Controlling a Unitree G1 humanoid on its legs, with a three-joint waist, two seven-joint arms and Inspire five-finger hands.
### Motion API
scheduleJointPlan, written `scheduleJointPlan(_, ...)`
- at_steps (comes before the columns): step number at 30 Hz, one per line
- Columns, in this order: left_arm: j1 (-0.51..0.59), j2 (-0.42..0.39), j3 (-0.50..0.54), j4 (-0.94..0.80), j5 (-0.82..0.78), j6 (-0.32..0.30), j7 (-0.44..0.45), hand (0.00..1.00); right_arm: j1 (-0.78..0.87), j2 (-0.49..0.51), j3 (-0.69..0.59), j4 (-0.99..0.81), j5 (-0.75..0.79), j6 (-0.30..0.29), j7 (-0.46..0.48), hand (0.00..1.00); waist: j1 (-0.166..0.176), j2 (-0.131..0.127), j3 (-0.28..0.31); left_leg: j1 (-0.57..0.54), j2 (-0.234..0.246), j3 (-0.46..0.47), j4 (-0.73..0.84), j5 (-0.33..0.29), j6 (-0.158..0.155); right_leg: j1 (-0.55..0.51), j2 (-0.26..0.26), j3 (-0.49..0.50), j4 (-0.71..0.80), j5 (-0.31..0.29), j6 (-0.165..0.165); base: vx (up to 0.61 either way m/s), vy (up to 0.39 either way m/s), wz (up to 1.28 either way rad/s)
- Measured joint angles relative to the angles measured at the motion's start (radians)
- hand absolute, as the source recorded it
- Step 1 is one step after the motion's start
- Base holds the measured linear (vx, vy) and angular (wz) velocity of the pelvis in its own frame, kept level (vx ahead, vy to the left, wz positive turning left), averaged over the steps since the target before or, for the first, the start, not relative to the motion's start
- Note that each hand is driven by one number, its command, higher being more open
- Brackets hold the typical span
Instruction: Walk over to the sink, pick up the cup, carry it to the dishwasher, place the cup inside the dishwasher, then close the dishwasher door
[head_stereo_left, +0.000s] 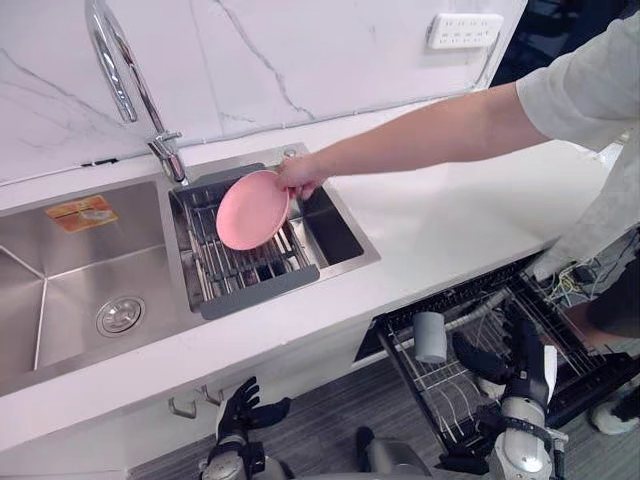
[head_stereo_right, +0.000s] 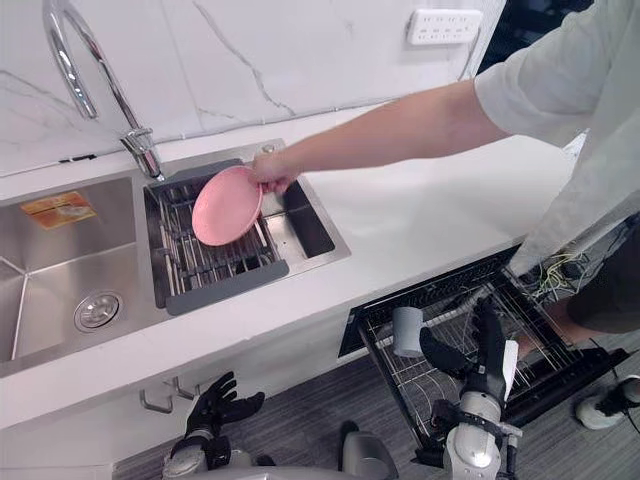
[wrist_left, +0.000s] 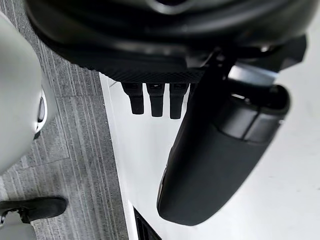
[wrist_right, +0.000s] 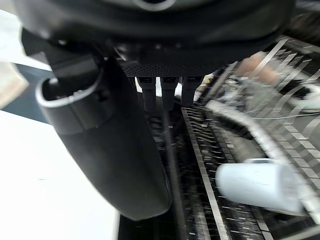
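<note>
One cup sits in the pulled-out dishwasher rack, just beside my right hand, whose fingers are straight and apart, holding nothing. By my judgement, the job now is to draw that hand clear without nudging the cup, then slide the rack in before swinging the door up. My left hand hangs low by the cabinet, fingers loose and spread. Counted: one cup, one pink plate in one person's hand over the sink, one faucet.

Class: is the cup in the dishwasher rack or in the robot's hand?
In the rack: the cup stands among the rack wires, the open right hand beside it, not gripping.
</note>
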Motion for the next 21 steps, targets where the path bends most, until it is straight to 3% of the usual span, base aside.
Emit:
scheduleJointPlan(10,0.012,0.000,0.000,0.009,0.016,0.000,-0.001,0.90,0.006,-0.047,0.082,-0.180,-0.009,-0.064,0.027,0.90,0.000,0.000,-0.033,0.002,0.001,-0.009,0.005,0.000,0.000,0.009,-0.001,-0.006,-0.001,0.000,0.000,0.00,0.000,0.01)
scheduleJointPlan(16,-0.001,0.028,-0.009,0.069,0.018,-0.010,-0.021,0.90,-0.049,-0.206,0.196,-0.226,-0.008,-0.106,0.114,0.90,-0.002,-0.002,-0.053,0.002,-0.023,-0.033,-0.026,0.016,0.001,0.011,-0.013,-0.010,-0.020,0.006,0.005,-0.01,0.011,0.07)
scheduleJointPlan(21,-0.010,0.090,-0.022,0.168,0.037,-0.019,-0.040,0.90,-0.260,-0.391,0.267,-0.064,-0.010,-0.162,0.175,0.90,0.002,-0.006,-0.056,0.002,-0.074,-0.106,-0.083,0.051,0.023,0.031,-0.030,-0.013,-0.081,0.046,0.018,0.01,0.032,0.06)
